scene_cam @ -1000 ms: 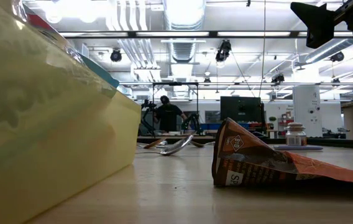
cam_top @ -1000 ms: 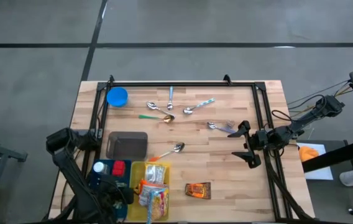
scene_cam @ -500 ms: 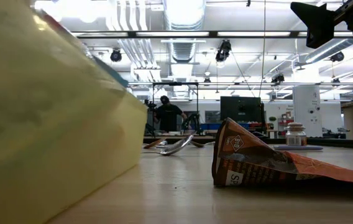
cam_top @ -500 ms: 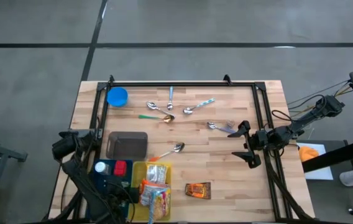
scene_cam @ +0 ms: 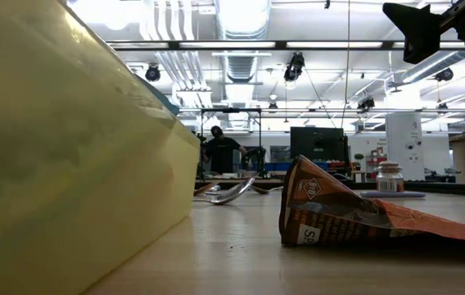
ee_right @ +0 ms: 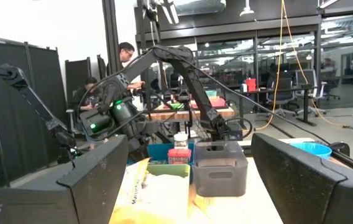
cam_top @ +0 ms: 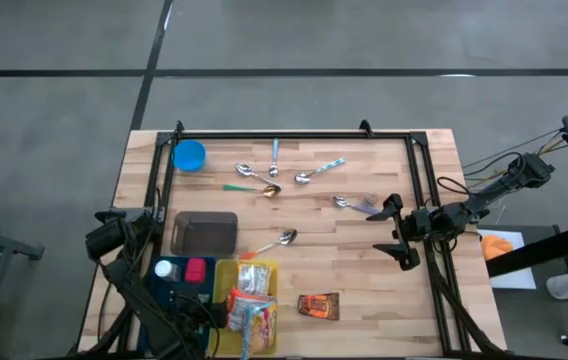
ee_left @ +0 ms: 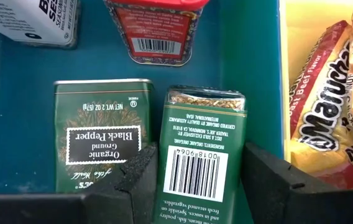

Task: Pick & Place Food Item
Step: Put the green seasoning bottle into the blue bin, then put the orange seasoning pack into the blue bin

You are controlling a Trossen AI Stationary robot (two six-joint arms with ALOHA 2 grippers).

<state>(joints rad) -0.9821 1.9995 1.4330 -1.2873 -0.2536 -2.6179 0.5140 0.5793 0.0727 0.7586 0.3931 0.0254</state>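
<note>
Left claw pinches the green spice tin in the blue bin; I'd lift straight up, clear of the neighbouring pepper tin.

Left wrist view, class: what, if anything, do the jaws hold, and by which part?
The left gripper grips the green spice tin across its two long sides, inside the teal bin.

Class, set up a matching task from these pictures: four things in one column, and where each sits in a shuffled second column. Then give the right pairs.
Things:
1. blue bowl
2. brown snack wrapper
3. green spice tin
4. right gripper

Places:
A. between the left gripper's fingers, in the teal bin
B. open, above the table's right side
C. far left corner of the table
D. lying alone near the front edge

Pairs: 1-C, 2-D, 3-A, 4-B
</note>
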